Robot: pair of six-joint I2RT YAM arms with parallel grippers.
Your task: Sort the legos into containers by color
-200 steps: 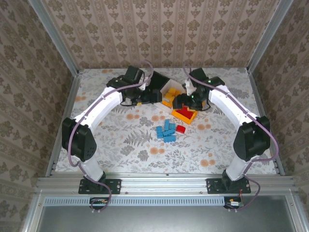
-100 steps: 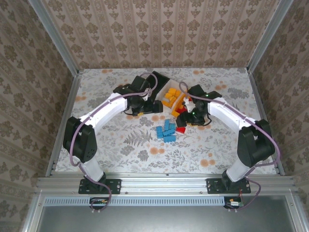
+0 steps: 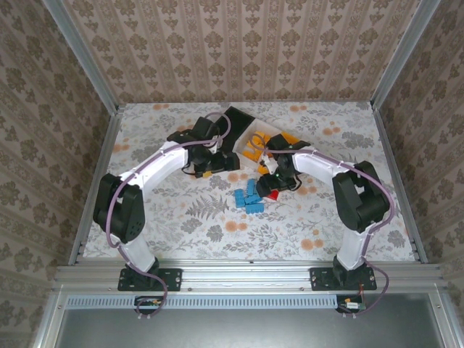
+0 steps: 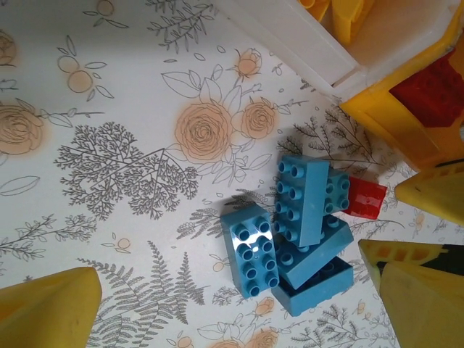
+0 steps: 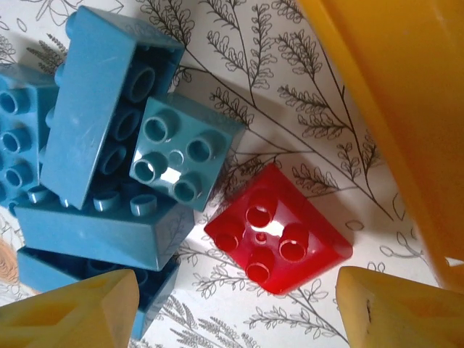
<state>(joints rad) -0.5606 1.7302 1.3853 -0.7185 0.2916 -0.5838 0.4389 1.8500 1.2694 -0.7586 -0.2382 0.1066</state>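
Observation:
A pile of blue legos point(image 3: 249, 197) lies mid-table, with one red lego point(image 3: 272, 193) just to its right. My right gripper point(image 3: 270, 181) hangs low over that red lego point(image 5: 279, 232); it is open, a yellow finger on either side and a gap to each. One finger point(image 5: 80, 308) overlaps the blue legos point(image 5: 109, 159). My left gripper point(image 3: 221, 161) is open and empty, above and left of the blue pile point(image 4: 304, 217). The containers stand in a row behind: black point(image 3: 238, 119), white point(image 3: 255, 136) holding orange legos, and orange-yellow point(image 4: 395, 119) holding red ones.
The metal frame and patterned walls close in the floral table on three sides. The orange-yellow bin's wall point(image 5: 406, 94) rises close to the right of the red lego. Both arms reach in toward the middle, their wrists a short way apart.
My right gripper has come from over the orange-yellow bin down and nearer, to the red lego beside the blue pile. The left gripper has shifted slightly and stays open.

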